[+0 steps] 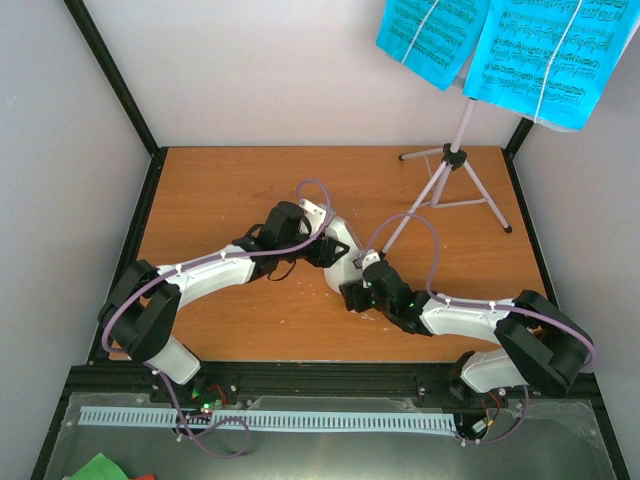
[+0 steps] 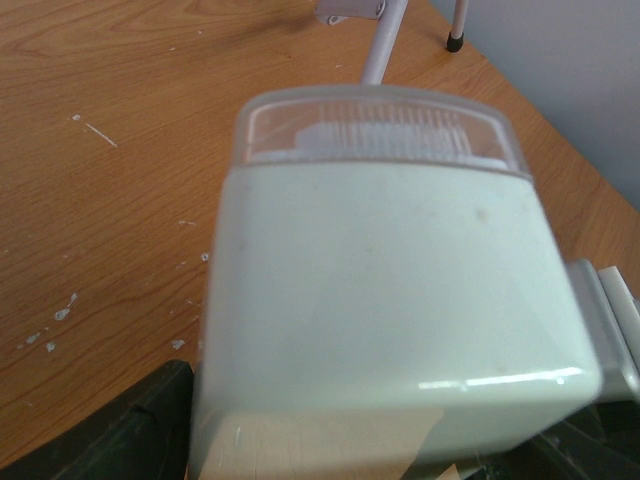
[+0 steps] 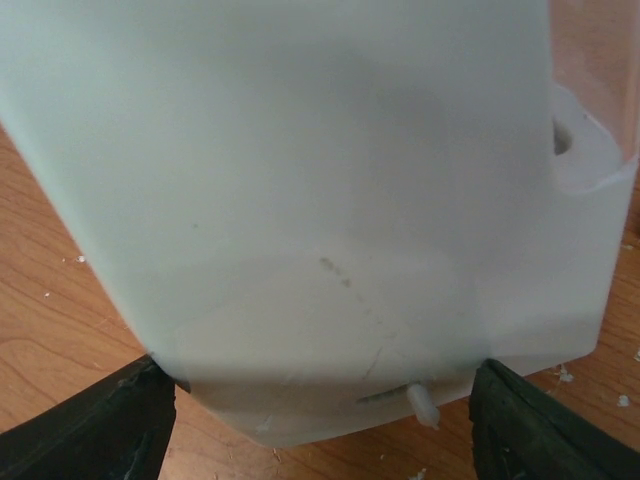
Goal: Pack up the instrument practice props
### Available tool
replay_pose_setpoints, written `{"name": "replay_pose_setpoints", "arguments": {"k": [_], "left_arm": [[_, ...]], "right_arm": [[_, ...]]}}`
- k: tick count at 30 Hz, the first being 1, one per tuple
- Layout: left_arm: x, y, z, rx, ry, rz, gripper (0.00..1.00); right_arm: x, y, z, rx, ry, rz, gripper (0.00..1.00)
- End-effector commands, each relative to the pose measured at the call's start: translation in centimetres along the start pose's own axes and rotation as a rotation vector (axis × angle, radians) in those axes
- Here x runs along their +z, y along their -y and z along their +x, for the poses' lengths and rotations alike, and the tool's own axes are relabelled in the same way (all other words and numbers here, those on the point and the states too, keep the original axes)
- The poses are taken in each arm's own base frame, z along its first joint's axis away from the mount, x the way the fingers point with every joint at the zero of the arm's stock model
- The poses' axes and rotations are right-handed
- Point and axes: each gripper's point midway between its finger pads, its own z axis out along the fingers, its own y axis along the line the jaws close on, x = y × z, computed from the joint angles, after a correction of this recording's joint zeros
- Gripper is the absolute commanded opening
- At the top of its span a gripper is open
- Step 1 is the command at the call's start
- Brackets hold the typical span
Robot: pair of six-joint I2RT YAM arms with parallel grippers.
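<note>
The white pyramid-shaped metronome with clear cover point(image 1: 338, 255) lies near the middle of the brown wooden table point(image 1: 220, 190), between the left gripper point(image 1: 312, 243) on its left and the right gripper point(image 1: 366, 287) on its near right, while the pale lilac tripod music stand point(image 1: 452, 160) stands in the far right corner, carrying the cyan sheet-music pages point(image 1: 540, 60).
</note>
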Motion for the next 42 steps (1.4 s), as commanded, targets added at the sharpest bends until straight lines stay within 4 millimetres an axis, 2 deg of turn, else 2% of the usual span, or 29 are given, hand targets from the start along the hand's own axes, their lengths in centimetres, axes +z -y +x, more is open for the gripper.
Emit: {"name": "replay_pose_setpoints", "arguments": {"k": [1,11,21,25,27,28,30,31,35,38,42], "left_arm": [[-0.2,1.2,-1.6,0.015,0.037,0.05,0.55],[0.0,1.1,-1.4,0.017,0.027,0.05,0.55],[0.2,1.0,-1.4,0.023,0.02,0.043,0.55],[0.2,0.8,-1.2,0.04,0.015,0.031,0.55],[0.0,0.6,-1.4,0.052,0.016,0.015,0.55],[-0.2,0.5,-1.4,0.062,0.016,0.008,0.55],[-0.5,0.7,-1.7,0.089,0.019,0.004,0.55],[-0.7,0.8,-1.9,0.104,0.02,0.002,0.55],[-1.2,1.6,-1.5,0.202,-0.016,0.035,0.55],[-1.8,2.8,-1.0,0.288,-0.044,0.098,0.56],[-2.1,3.6,0.8,0.348,-0.118,0.144,0.57]], "right_arm": [[0.0,-0.5,-1.8,0.0,0.061,-0.001,0.77],[0.3,-0.6,-1.5,0.006,0.058,0.004,0.64],[0.8,-0.5,-1.2,0.01,0.051,0.008,0.4],[0.5,-0.6,-1.5,-0.001,0.061,0.002,0.39],[0.0,-0.5,-1.6,-0.008,0.068,0.005,0.42],[-0.5,-0.2,-2.0,-0.006,0.08,0.021,0.47],[-1.4,0.7,-2.1,0.0,0.092,0.063,0.65],[-2.5,1.0,-2.7,0.006,0.125,0.072,0.72],[-5.8,2.7,-3.6,0.022,0.203,0.116,0.9],[-7.2,4.5,-3.9,0.097,0.216,0.137,0.92],[-7.5,6.6,-3.4,0.231,0.215,0.096,0.91]]}}
